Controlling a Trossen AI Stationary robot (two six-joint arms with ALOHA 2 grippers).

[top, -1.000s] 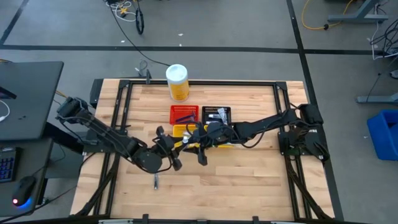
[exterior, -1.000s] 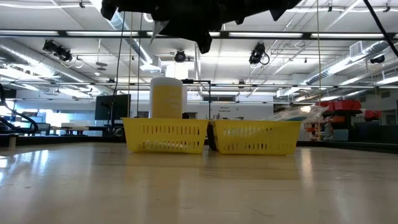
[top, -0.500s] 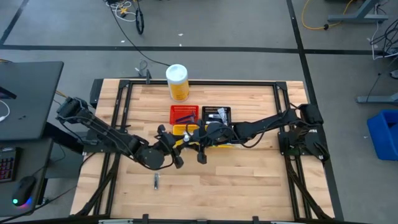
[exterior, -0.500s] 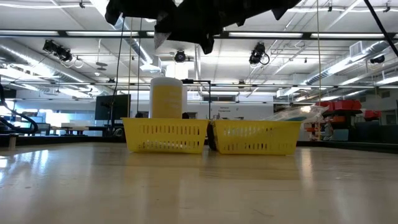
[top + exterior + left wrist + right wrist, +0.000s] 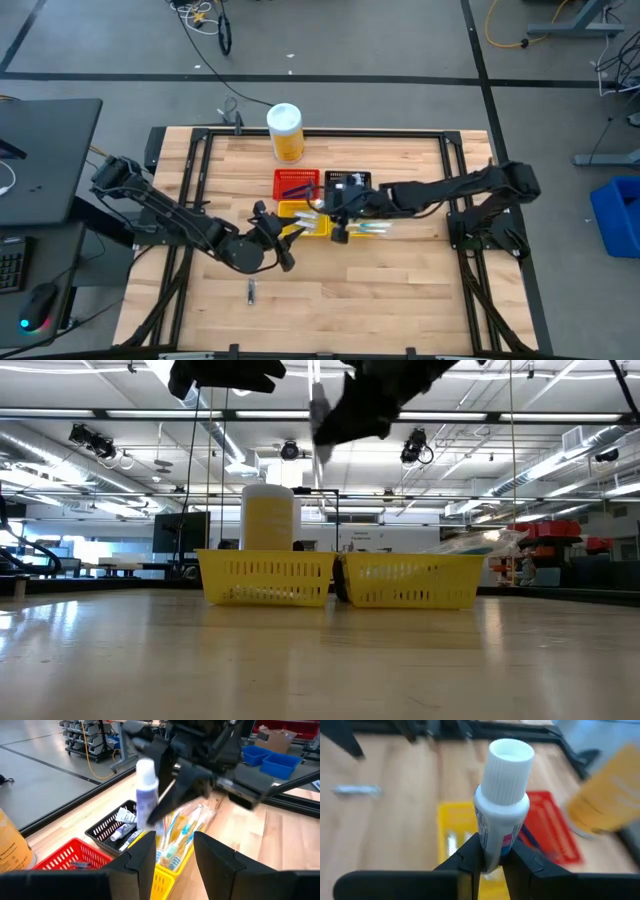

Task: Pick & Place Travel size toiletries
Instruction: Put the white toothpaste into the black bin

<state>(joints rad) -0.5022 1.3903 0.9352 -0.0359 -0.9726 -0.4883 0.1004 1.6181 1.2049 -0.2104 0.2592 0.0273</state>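
My right gripper (image 5: pixel 492 862) is shut on a white tube with blue and red print (image 5: pixel 502 815) and a ribbed white cap (image 5: pixel 510 757). It hovers over the baskets (image 5: pixel 337 216). In the left wrist view the tube (image 5: pixel 146 790) stands cap up above the yellow basket of toothbrushes (image 5: pixel 175 851). My left gripper (image 5: pixel 172 862) is open and empty, just left of the baskets (image 5: pixel 277 240). More small tubes lie in the black basket (image 5: pixel 116 827). One small silver tube (image 5: pixel 250 290) lies flat on the table near the front. My right gripper pinches the tube between its two fingers (image 5: pixel 470 855) on the printed body below the cap (image 5: pixel 492 840). The capped end sticks out past the fingertips. The tube is lifted clear, roughly upright, above the yellow baskets (image 5: pixel 318 205).
A red basket (image 5: pixel 296 184) and the black basket (image 5: pixel 348 184) stand side by side, with two yellow baskets (image 5: pixel 300 212) in front of them. A tall yellow canister with a white lid (image 5: pixel 285 132) stands near the far edge. Bare wood lies in front and to the right.
The two grippers stood close together over the yellow basket. My right gripper has drawn away toward the table's right and far side, carrying the tube, which now shows clear of the left gripper. My left gripper has stayed almost where it was.
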